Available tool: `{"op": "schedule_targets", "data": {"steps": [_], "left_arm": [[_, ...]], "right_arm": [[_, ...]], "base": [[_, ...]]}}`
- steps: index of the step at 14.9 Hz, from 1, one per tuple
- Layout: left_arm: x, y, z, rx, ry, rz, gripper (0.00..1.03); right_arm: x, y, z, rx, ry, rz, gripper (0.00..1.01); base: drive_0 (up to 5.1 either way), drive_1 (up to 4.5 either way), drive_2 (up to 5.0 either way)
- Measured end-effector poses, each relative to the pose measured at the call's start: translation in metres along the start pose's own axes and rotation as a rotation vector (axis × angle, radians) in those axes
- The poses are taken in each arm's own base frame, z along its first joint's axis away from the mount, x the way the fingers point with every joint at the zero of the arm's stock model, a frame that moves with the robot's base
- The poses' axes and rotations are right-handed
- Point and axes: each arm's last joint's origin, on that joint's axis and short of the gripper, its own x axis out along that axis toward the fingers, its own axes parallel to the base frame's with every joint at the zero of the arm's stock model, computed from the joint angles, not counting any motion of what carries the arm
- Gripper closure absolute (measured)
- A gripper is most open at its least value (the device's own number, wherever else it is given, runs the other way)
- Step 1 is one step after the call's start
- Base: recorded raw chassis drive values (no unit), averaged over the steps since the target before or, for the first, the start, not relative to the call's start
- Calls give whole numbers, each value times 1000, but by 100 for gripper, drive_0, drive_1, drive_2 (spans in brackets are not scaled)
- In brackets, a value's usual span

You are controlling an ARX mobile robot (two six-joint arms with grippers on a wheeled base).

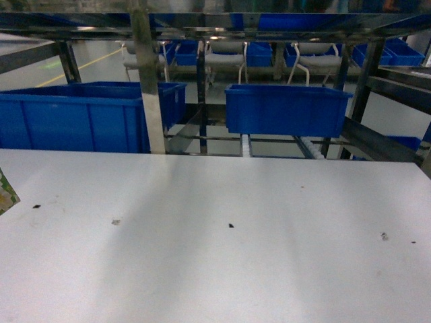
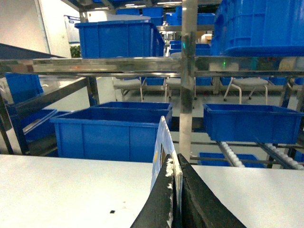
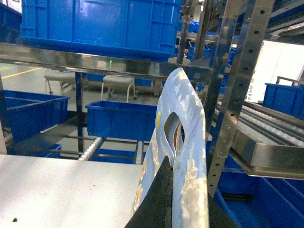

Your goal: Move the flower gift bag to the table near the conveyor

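Head view shows the white table (image 1: pixel 215 235) spreading wide before me, dotted with a few dark specks, and beyond its far edge the conveyor (image 1: pixel 269 145), a steel frame with lanes of small white rollers carrying blue bins (image 1: pixel 286 108). Neither of my grippers appears there; only a green and yellow corner of something peeks in at the left edge (image 1: pixel 7 192), too little for me to name. From my left wrist, my left gripper (image 2: pixel 176 199) has its two black fingers (image 2: pixel 164 202) pressed close on a thin sheet, an edge of the flower gift bag (image 2: pixel 162 147), which stands upright above the tabletop. From my right wrist, my right gripper (image 3: pixel 173 204) pinches a second pale blue bag just under its cut-out handle, the glossy top arching up in front of the rack post (image 3: pixel 247 71). The bags hang over the near part of the table, on the near side of the rollers.
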Motion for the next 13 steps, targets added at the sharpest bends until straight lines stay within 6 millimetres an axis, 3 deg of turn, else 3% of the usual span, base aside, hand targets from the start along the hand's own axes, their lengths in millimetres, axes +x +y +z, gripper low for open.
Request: {"op": "schedule_targets", "data": {"steps": [12,13], "left_arm": [[0,0,0,1,1,0,101],[0,0,0,0,0,2,101]], "right_arm": [[0,0,0,0,1,0,99],[0,0,0,0,-3,4,99]], "base": [[-508,236,236],[0,0,0]]}}
